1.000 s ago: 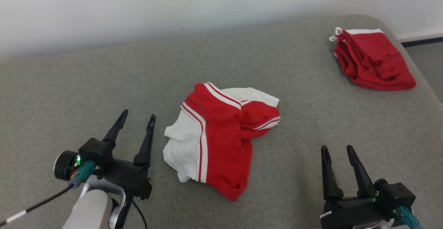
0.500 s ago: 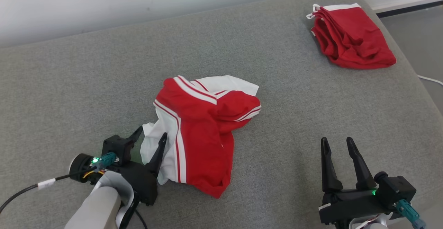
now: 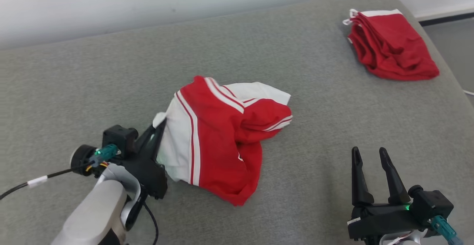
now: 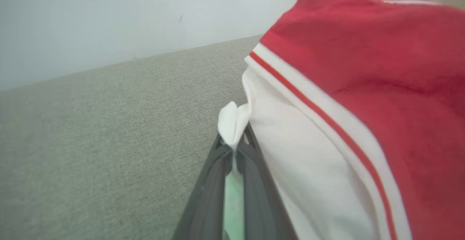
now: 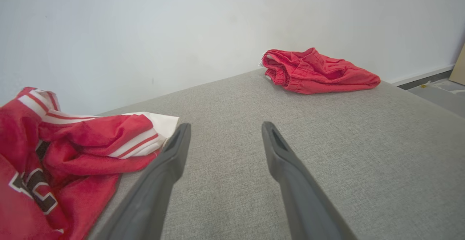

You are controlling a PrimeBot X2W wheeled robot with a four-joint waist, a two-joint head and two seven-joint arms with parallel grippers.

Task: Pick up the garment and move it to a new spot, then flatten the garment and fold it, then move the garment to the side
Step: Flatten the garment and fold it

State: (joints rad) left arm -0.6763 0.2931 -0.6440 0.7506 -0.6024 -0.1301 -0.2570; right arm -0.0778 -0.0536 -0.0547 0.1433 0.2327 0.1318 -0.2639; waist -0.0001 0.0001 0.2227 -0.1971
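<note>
A crumpled red and white garment [image 3: 222, 137] with red and white stripes lies in the middle of the grey cushion. My left gripper [image 3: 160, 123] is shut on the garment's white left edge, which bunches up between the fingertips [image 4: 234, 143]. The cloth there is pulled up a little off the cushion. The same garment [image 4: 345, 123] takes up the right side of the left wrist view. My right gripper [image 3: 368, 154] stands open at the lower right, apart from the garment [image 5: 72, 149], with nothing between its fingers [image 5: 170, 160].
A second red garment [image 3: 392, 45] lies folded at the far right corner of the cushion [image 3: 92, 89], also as red garment [image 5: 316, 71] in the right wrist view. A pale wall runs along the back. The cushion's right edge drops to the floor [image 3: 451, 41].
My left gripper moved in on the garment's white left edge and shut on it, lifting that edge slightly. The head camera shifted. The right gripper stayed open in place.
</note>
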